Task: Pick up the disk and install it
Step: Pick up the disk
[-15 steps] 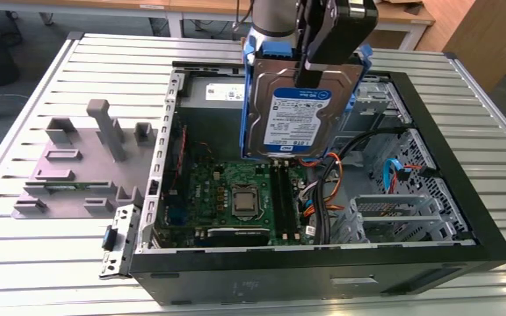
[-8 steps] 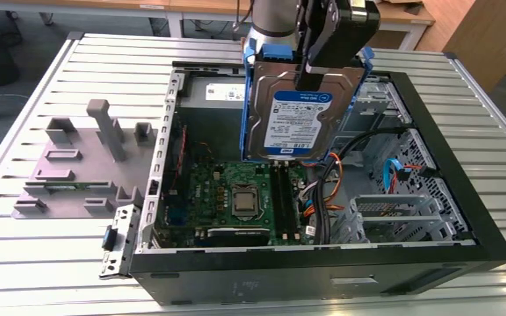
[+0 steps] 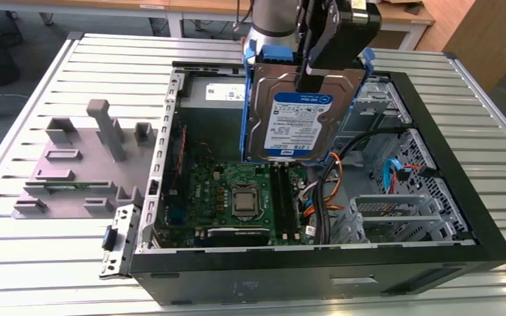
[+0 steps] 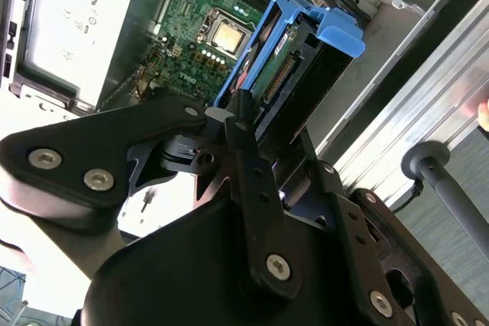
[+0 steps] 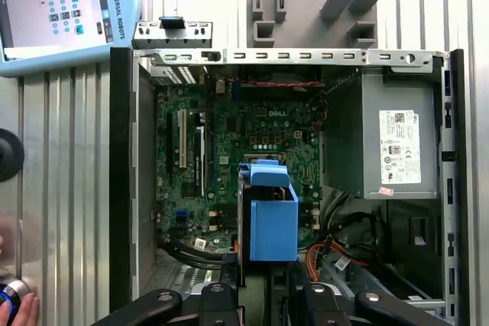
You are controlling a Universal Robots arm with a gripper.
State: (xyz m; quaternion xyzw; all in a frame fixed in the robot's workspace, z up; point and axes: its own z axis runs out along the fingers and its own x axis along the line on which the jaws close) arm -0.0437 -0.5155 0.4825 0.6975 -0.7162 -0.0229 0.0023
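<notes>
Exterior view tells me my hand (image 3: 310, 79) is pinching the disk (image 3: 290, 125) by its upper end, long axis roughly upright above the motherboard (image 3: 235, 197), with what I take for the drive cage (image 3: 394, 214) off to the exterior view's right.

The black tool (image 4: 258, 121) clamps the disk (image 4: 294, 66) at its near end, with one finger (image 4: 241, 108) pressed to the disk's edge. The disk sits in its blue carrier (image 4: 336, 32) and hangs tilted, circuit side showing. Beyond the disk lies the green motherboard (image 4: 195, 28) with a square processor socket (image 4: 227, 34). Farther from the disk is a grey power supply box (image 4: 65, 28). On the disk's other side runs the ribbed metal tabletop (image 4: 428, 89).
</notes>
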